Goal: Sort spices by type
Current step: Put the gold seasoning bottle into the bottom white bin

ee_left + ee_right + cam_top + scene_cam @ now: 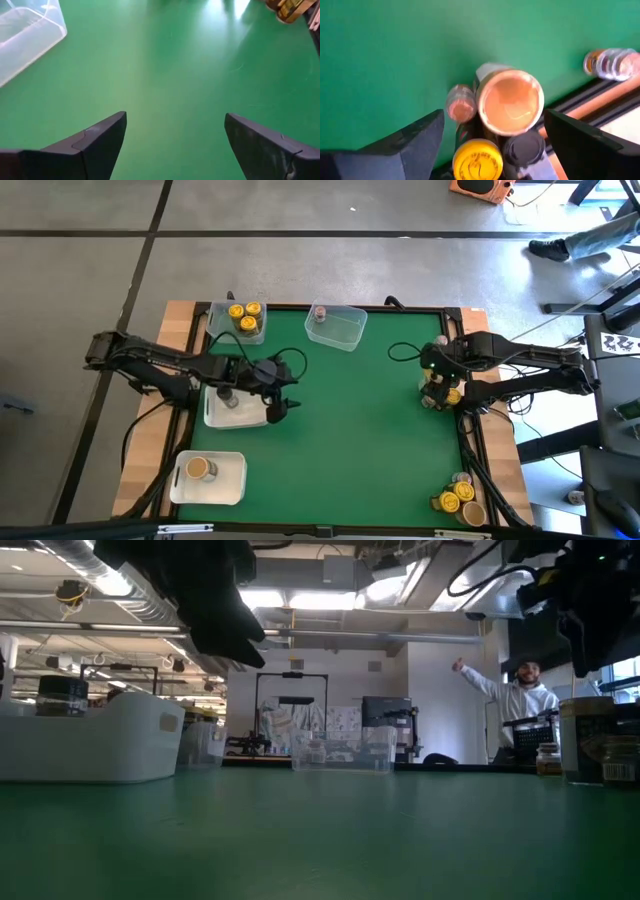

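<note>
Two arms work over the green table [350, 410]. Left gripper [175, 145] hangs above bare mat just beside the white tray [215, 416] on the table's left; fingers spread wide, nothing between them. That tray holds one dark-lidded jar [228, 395].

Right gripper [492, 145] sits directly above a jar cluster at the table's right edge; fingers spread, not touching any jar. Cluster, per right wrist view: wide tan-lid jar [510, 100] in the middle, grey-pink-lid jar [460, 103] touching its side, yellow-lid jar [477, 160] and dark-lid jar [524, 149] nearest the fingers.

Other spice locations:
- Clear tub [222, 315], far left corner: three yellow-lid jars [243, 311].
- Second clear tub [345, 330], far edge near ctr: one grey-pink-lid jar [320, 313].
- White tray [225, 480], near left corner: one tan-lid jar [198, 469].
- Near right corner: loose group [458, 500], yellow, tan and grey-pink lids, touching each other.

Low view: a person [525, 700] stands in the room beyond the table, one arm raised.
</note>
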Controlling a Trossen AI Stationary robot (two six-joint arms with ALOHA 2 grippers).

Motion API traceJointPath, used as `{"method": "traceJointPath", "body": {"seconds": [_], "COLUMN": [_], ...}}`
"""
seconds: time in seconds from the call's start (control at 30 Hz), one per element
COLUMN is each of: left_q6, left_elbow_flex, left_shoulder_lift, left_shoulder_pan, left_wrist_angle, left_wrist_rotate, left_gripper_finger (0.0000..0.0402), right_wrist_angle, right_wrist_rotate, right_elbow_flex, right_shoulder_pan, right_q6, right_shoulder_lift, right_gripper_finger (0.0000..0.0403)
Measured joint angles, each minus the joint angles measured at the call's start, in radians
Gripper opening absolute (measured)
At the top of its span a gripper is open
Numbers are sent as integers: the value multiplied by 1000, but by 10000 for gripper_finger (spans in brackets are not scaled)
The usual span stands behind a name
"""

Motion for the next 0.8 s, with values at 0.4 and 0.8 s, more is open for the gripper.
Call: {"method": "traceJointPath", "body": {"seconds": [0.4,0.8], "left_q6": [37,32], "left_elbow_flex": [0,0], "left_shoulder_lift": [0,0], "left_shoulder_pan": [-5,-5], "left_wrist_angle": [3,11], "left_wrist_rotate": [-66,-102], "left_gripper_finger": [335,335], "right_wrist_angle": [67,152], "right_wrist_rotate": [50,109], "right_elbow_flex": [-116,-206], "right_shoulder_pan": [0,0], "right_q6": [37,79], "right_shoulder_lift": [1,7], "right_gripper_finger": [340,340]}}
